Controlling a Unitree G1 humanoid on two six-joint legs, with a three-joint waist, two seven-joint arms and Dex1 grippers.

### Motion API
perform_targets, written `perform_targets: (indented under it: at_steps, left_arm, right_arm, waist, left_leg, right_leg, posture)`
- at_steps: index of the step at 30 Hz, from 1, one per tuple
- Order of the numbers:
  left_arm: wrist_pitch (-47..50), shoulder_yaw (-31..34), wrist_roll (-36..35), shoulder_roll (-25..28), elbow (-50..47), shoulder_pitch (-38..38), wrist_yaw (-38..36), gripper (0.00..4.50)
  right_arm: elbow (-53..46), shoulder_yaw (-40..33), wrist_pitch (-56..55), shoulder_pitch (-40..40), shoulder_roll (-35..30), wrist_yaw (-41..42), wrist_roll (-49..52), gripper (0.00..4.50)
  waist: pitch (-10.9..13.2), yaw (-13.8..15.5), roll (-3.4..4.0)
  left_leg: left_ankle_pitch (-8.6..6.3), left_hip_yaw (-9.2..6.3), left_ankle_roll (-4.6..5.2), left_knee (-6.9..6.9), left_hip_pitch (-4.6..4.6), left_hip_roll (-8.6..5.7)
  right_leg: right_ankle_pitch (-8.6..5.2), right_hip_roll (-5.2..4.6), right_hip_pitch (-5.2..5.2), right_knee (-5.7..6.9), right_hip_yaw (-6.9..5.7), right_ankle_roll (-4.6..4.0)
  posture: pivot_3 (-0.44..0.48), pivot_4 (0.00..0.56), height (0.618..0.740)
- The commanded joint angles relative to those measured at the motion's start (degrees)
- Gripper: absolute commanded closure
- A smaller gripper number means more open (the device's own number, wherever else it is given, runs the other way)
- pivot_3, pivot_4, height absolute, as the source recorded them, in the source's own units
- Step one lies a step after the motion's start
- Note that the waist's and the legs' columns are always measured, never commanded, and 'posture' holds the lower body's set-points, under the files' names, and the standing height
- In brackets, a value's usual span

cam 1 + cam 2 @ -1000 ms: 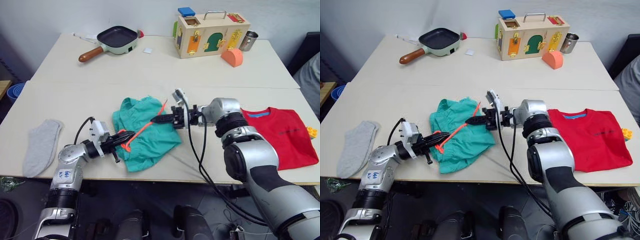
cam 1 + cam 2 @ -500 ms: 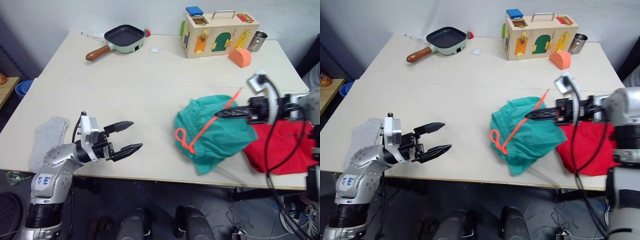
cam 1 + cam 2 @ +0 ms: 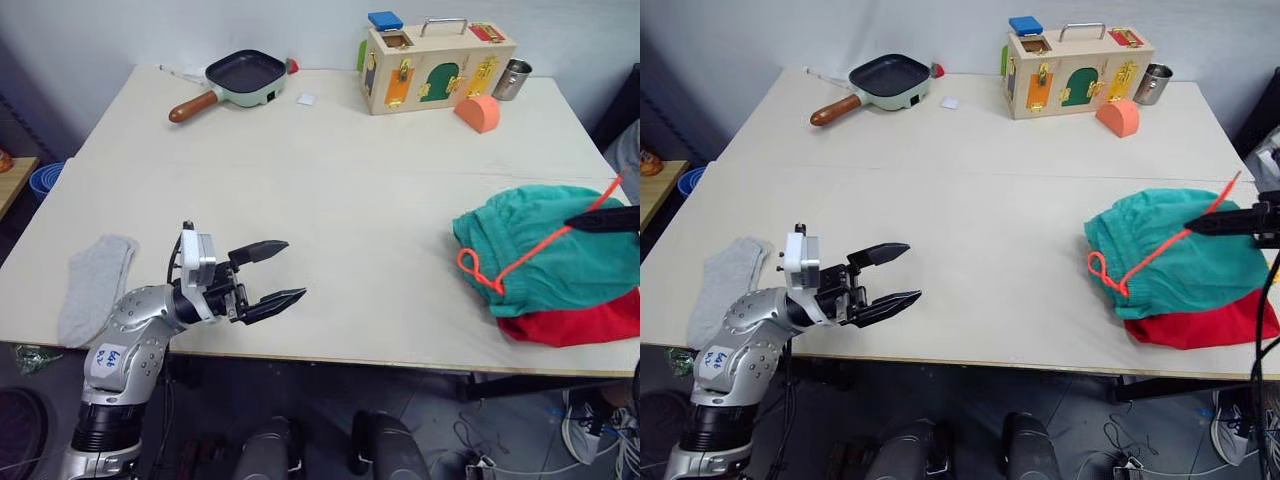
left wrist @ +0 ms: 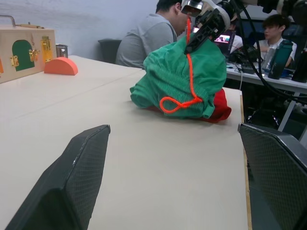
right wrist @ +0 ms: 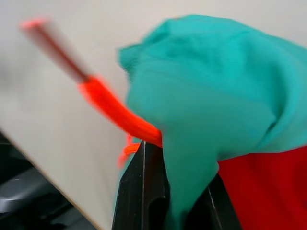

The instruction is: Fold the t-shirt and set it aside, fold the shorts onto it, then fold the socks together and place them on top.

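The left gripper point(image 3: 280, 270) hovers over the pale table point(image 3: 330, 190), jaws spread and empty, socks point(image 3: 92, 285) behind it. The right gripper point(image 3: 1200, 225) pinches the shorts point(image 3: 1170, 255) atop the t-shirt point(image 3: 1205, 328). People sit at desks beyond.

silver-grey left arm with a blue-inked white label, black cable, white wrist block, black gripper point(image 3: 268, 270).
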Motion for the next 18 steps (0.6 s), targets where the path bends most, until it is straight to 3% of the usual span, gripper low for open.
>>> perform_targets:
  at_steps: [1, 7, 13, 18]
  left_arm:
    - [-0.49, 0.62, -0.23, 0.88, -0.46, -1.09, -0.48, 0.02]
    - [-0.56, 0.72, 0.14, 1.81, -0.71, -1.48, -0.21, 0.02]
    - [-0.10, 0.68, 0.16, 2.91, -1.24, -1.15, -0.28, 0.02]
    - [-0.32, 0.43, 0.20, 3.44, -0.99, -1.15, -0.51, 0.02]
  right_arm:
    - [8.44, -1.81, -7.55, -2.45, 1.23, -4.57, -4.56, 4.50]
    - [15.52, -5.79, -13.38, 2.24, 6.83, -14.63, -7.42, 4.50]
    - [15.82, -11.72, -20.99, 6.45, 11.07, -26.74, -7.52, 4.50]
    - [14.59, -13.48, -27.46, 7.57, 11.20, -26.54, -8.78, 4.50]
  waist:
    - [0.00, -0.02, 0.00]
    - [0.00, -0.04, 0.00]
    - [0.00, -0.05, 0.00]
    - [0.00, -0.05, 0.00]
  left_leg:
    - [0.01, 0.00, -0.02, -0.01, 0.00, 0.01]
    - [0.09, 0.04, -0.01, 0.02, 0.01, 0.02]
    - [0.17, 0.04, 0.04, 0.06, 0.01, 0.01]
    - [0.18, 0.04, 0.05, 0.07, 0.02, 0.01]
  right_leg:
    - [-0.01, 0.01, -0.01, 0.00, 0.00, -0.01]
    - [-0.01, 0.03, 0.00, 0.07, 0.02, -0.01]
    - [0.00, 0.05, 0.02, 0.12, 0.03, 0.00]
    - [0.00, 0.05, 0.05, 0.14, 0.03, 0.00]
  posture:
    - [0.000, 0.150, 0.740]
    - [0.000, 0.150, 0.740]
    - [0.000, 0.150, 0.740]
    - [0.000, 0.150, 0.740]
